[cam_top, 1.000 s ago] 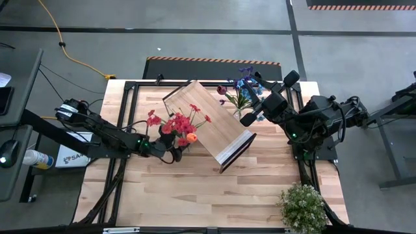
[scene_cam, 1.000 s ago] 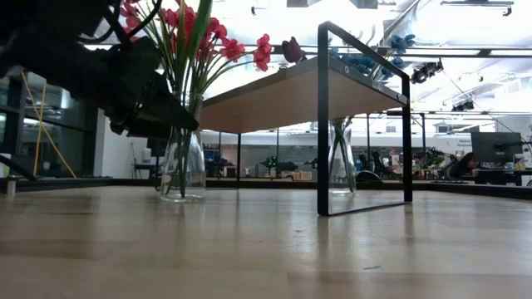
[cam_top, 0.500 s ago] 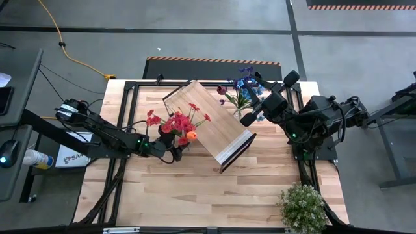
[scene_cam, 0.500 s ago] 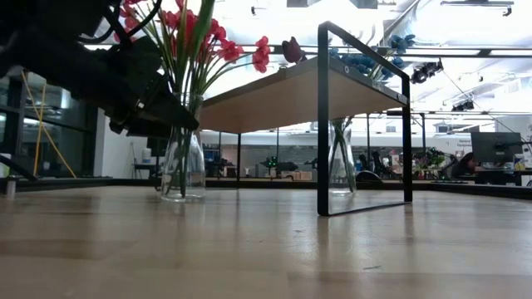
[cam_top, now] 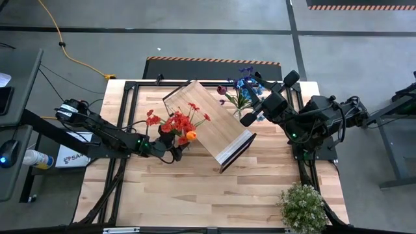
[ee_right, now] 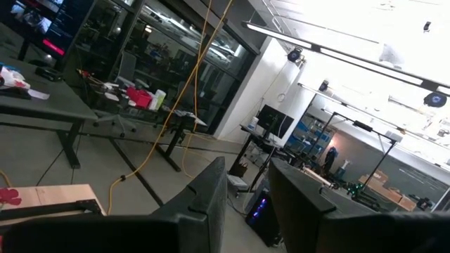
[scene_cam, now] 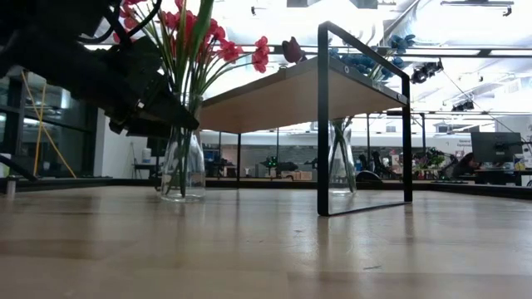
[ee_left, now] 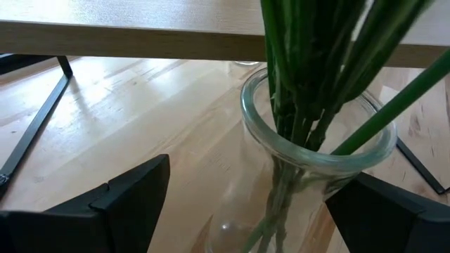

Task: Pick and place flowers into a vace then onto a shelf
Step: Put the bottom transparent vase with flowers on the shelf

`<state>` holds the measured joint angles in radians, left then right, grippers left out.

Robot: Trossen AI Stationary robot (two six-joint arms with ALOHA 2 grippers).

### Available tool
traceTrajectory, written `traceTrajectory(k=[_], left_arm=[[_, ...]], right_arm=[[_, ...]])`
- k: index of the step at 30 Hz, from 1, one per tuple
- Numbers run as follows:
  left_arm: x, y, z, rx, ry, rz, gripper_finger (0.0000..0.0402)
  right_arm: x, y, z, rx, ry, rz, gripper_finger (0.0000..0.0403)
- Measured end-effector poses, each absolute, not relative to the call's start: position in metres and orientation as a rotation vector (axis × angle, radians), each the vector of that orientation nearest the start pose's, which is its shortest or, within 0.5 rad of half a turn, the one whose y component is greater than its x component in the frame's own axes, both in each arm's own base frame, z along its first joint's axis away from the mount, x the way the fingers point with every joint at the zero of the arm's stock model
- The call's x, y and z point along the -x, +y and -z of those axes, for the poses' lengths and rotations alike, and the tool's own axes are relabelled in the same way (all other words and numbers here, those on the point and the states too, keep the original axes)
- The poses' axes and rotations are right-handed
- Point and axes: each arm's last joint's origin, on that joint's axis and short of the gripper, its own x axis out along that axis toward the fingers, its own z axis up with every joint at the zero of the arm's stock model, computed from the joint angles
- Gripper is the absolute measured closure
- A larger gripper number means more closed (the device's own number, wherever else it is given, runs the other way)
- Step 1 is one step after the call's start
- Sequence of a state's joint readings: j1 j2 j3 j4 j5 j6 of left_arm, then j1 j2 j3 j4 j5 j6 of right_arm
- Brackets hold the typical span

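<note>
A clear glass vase with red and orange flowers stands on its base on the table, left of the shelf. My left gripper is open, with one finger on each side of the vase's neck. A second vase, holding blue and purple flowers, stands on the table beyond the shelf. The shelf, a light-wood board, rests on dark frame legs. My right gripper is raised above the shelf's far right side. It points away into the room, and a narrow gap between its fingers holds nothing. My left gripper comes at the vase's neck level from the table's left, its two fingers straddling the neck just under the rim. A gap shows beside one finger. I cannot tell whether the other finger touches the glass. The vase stands upright on the table.
A bushy pale-green potted plant stands at the table's near right corner. The shelf lies slantwise across the table's middle. Bare tabletop lies between the shelf and the near edge.
</note>
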<state>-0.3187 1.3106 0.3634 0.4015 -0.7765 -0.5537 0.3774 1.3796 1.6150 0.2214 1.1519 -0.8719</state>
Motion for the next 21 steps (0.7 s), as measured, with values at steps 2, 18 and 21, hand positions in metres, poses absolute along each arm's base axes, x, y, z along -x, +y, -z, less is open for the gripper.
traceTrajectory(k=[2,18,21], left_arm=[[-0.2147,-0.0495,-0.1488,0.247,0.330,-0.558,0.0011],[-0.2149,-0.0499,-0.1486,0.278,0.330,-0.547,0.0011],[-0.2149,-0.0500,-0.1486,0.283,0.329,-0.545,0.0011]], right_arm=[[-0.2565,0.0732,-0.5132,0.497,0.015,0.838,0.0304],[-0.2565,0.0733,-0.5132,0.497,0.015,0.837,0.0304],[-0.2565,0.0733,-0.5132,0.497,0.015,0.837,0.0304]])
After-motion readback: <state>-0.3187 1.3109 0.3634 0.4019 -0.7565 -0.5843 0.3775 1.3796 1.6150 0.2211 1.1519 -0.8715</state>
